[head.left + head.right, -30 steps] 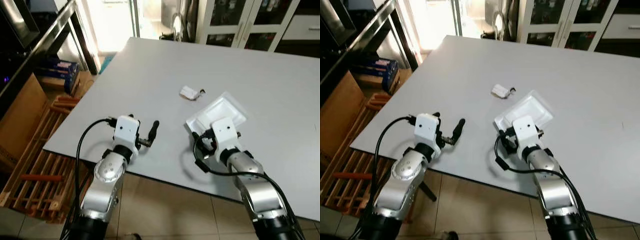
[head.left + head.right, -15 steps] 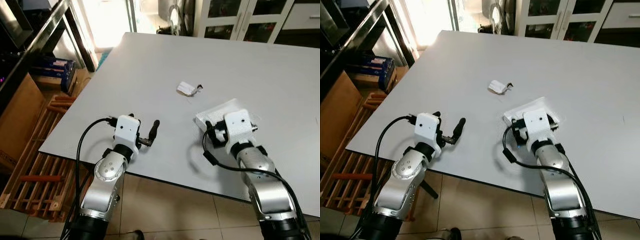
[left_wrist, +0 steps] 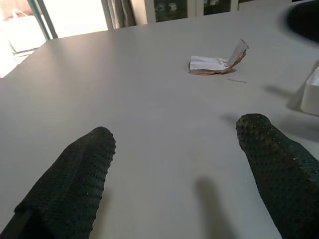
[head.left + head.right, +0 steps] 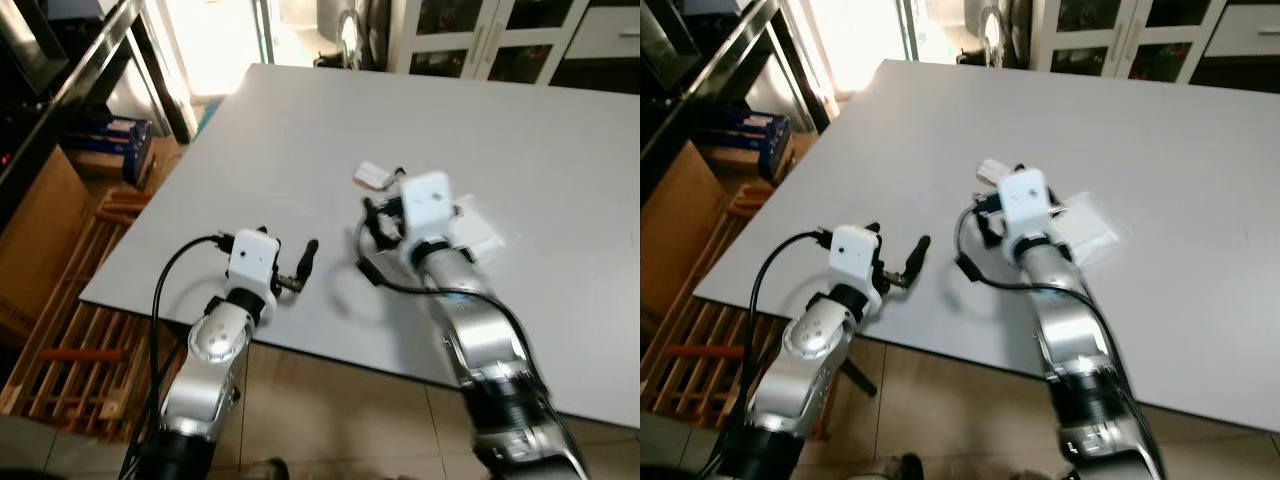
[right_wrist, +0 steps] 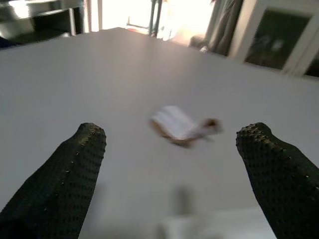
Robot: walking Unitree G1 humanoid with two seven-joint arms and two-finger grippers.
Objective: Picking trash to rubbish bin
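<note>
While both pieces of trash lie uncollected on the grey table (image 4: 300, 130), the task looks barely begun, judging by the head views: the right gripper (image 4: 378, 213) reaches out over the tabletop with a small crumpled paper scrap (image 4: 373, 176) just ahead of its fingertips and a white plastic tray (image 4: 480, 228) just beside and partly under its wrist, and nothing is held. From the left eye, the left gripper (image 4: 306, 263) rests low near the table's near edge, well short of the scrap, its two fingers seeming to lie in line so their spread is hard to read there. From the right eye, the same layout shows, and the right arm's white wrist housing covers its own fingers and part of the tray. Along the left wrist camera, the left fingers (image 3: 75, 179) stand wide apart over bare tabletop, the scrap (image 3: 217, 62) well ahead and between them, a white corner of the tray (image 3: 311, 94) cut off at the frame's edge. Along the right wrist camera, the right fingers (image 5: 65, 174) are likewise spread and empty, the scrap (image 5: 182, 128) near ahead between them but blurred, its material uncertain. No rubbish bin can be pointed to, so picking up both items and carrying them away appear to remain.
</note>
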